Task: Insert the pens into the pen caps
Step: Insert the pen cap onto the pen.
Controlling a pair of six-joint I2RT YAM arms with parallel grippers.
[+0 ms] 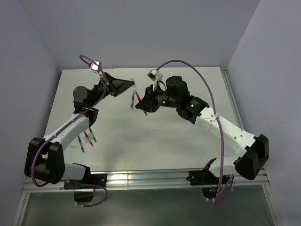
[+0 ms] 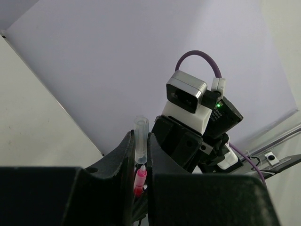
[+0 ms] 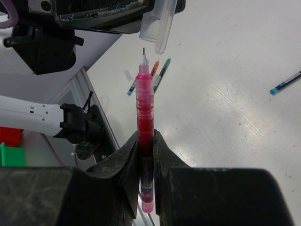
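the first pairing was at the point of meeting but not yet made. the right gripper (image 3: 146, 155) had its fingers drawn narrow on the red pen (image 3: 145, 108), gripped low on its body and held upright with the fine tip pointing up. the left gripper (image 2: 139, 153) was pinched on a clear pen cap (image 2: 140, 136), and both were held in the air over the middle of the table (image 1: 188, 84). in the right wrist view the cap hung just above the tip and a little to its right, apart from it, so the pen was not in. i judged the two slightly off line, needing a small sideways correction before the push. which end of the cap was open i could not tell. three pens (image 1: 89, 139), blue, red and green, lay close together on the table by the left arm, and a blue pen (image 3: 288, 81) lay well apart from them. a small pale piece (image 3: 128, 74) beside the three might have been a cap, but it was too small to say. no pen showed as surely capped, so nearly all the work seemed left.
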